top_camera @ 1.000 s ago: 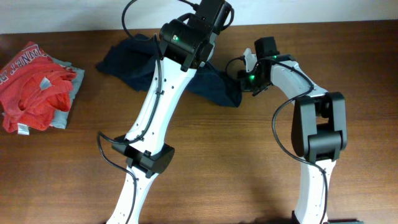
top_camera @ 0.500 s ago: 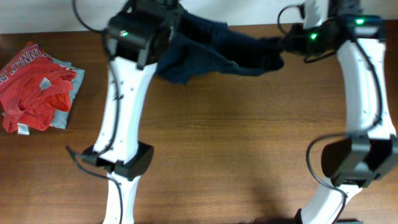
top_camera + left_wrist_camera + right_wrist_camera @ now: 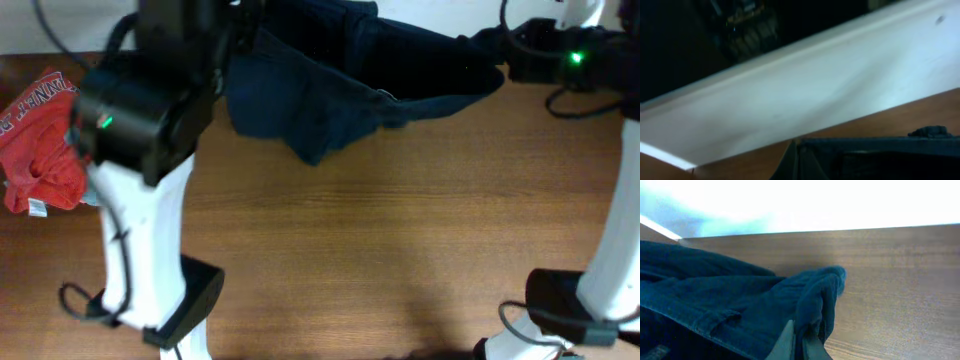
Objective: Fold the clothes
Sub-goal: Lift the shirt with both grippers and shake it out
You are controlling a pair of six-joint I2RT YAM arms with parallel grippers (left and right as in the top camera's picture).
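Observation:
The dark navy garment (image 3: pixel 340 90) hangs stretched between my two grippers, lifted above the table, with its lower part drooping at the middle left. My left gripper (image 3: pixel 238 25) holds its left end near the top edge, mostly hidden by the arm. My right gripper (image 3: pixel 497 48) holds its right end. In the left wrist view the gripper (image 3: pixel 799 162) is shut on the dark cloth (image 3: pixel 880 160). In the right wrist view the gripper (image 3: pixel 799 345) is shut on a bunched fold of the garment (image 3: pixel 740 305).
A red printed garment (image 3: pixel 35 130) lies at the table's left edge, partly behind my left arm (image 3: pixel 140 110). The brown wooden table (image 3: pixel 400 250) spreads below the hanging cloth. A white wall runs along the far edge (image 3: pixel 815 205).
Both grippers have risen and spread apart, left going left and right going right. The navy garment left the table and now hangs stretched wider between them.

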